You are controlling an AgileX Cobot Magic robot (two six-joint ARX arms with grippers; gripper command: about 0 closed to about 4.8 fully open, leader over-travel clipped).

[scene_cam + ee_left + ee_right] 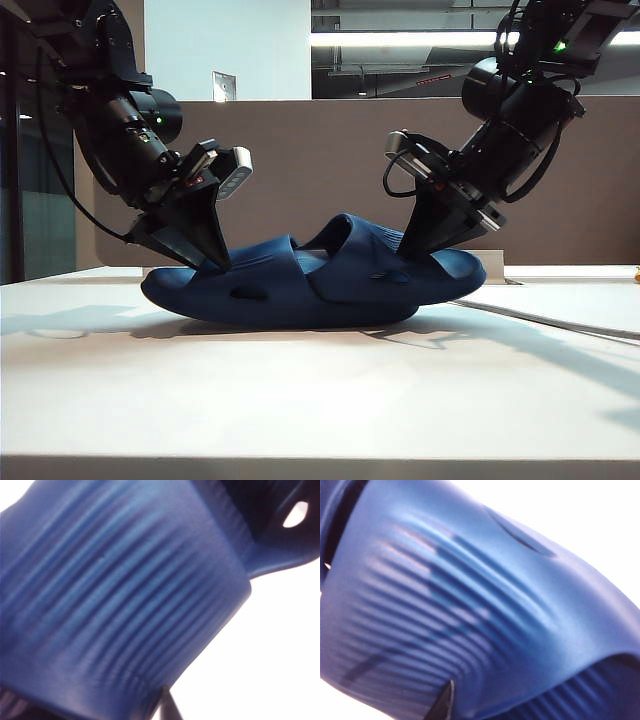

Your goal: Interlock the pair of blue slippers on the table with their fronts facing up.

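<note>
The pair of blue slippers lies interlocked at the middle of the white table [300, 400], open sides up. The left slipper [250, 290] runs under the strap of the right slipper [450, 278]. My left gripper [207, 255] reaches down onto the left slipper's toe side. In the left wrist view the ribbed strap [115, 595] fills the picture and only one fingertip [169, 707] shows beside its edge. My right gripper [422, 245] is shut on the right slipper at the toe-side edge of its strap. In the right wrist view a dark fingertip [445, 700] lies against the ribbed strap [445, 605].
A brown-grey partition panel [320, 160] stands behind the table. A second white surface [570, 300] adjoins at the right, with a seam between the two. Both arms slope inward over the slippers.
</note>
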